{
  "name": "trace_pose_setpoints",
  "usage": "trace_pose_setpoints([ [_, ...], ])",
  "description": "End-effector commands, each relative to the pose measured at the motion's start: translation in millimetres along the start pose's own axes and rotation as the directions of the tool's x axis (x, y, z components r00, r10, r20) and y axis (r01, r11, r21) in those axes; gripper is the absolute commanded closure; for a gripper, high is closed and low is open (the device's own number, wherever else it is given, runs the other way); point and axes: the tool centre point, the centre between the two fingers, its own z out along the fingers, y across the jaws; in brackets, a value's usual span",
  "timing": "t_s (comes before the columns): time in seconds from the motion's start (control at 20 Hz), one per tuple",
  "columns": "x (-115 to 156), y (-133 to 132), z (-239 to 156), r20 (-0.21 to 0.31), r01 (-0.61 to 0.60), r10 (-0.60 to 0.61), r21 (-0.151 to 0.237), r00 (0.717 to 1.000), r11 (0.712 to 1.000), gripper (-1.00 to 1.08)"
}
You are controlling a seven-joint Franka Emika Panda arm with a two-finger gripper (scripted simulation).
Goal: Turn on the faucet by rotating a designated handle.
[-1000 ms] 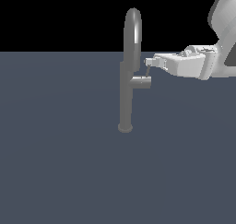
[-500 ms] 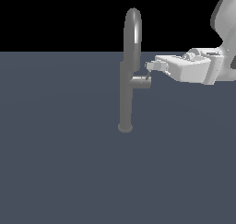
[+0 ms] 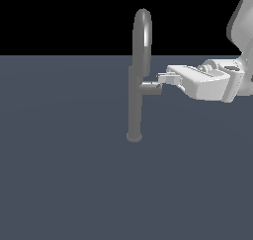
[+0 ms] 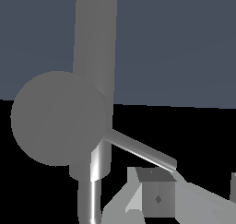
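The faucet (image 3: 134, 100) is a tall grey column with a round base and an arched spout, standing on the dark floor. Its handle stub (image 3: 150, 89) sticks out toward the exterior view's right. My gripper (image 3: 164, 78) reaches in level from that side, its tips just above the stub's end. In the wrist view the stub's round end (image 4: 60, 117) looms large and the thin lever rod (image 4: 140, 149) runs from it to one fingertip (image 4: 154, 197), touching its edge. The other finger shows only at the picture's edge (image 4: 233, 186). The jaws stand apart with nothing between them.
The faucet's base flange (image 3: 134, 136) sits on a plain dark blue-grey floor (image 3: 74, 184). My white arm (image 3: 212, 83) comes in from the exterior view's upper right. No other objects show.
My gripper's tips have come down a little beside the faucet, from above the handle stub to nearly level with it. The faucet column has not moved.
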Motion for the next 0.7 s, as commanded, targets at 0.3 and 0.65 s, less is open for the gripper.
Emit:
trace_pose_setpoints([
  [0.3, 36, 11, 0, 0.004, -0.022, 0.022, 0.001, 1.000, 1.000, 1.08],
  [0.65, 42, 5, 0, 0.005, -0.001, 0.001, -0.003, 1.000, 1.000, 1.08],
])
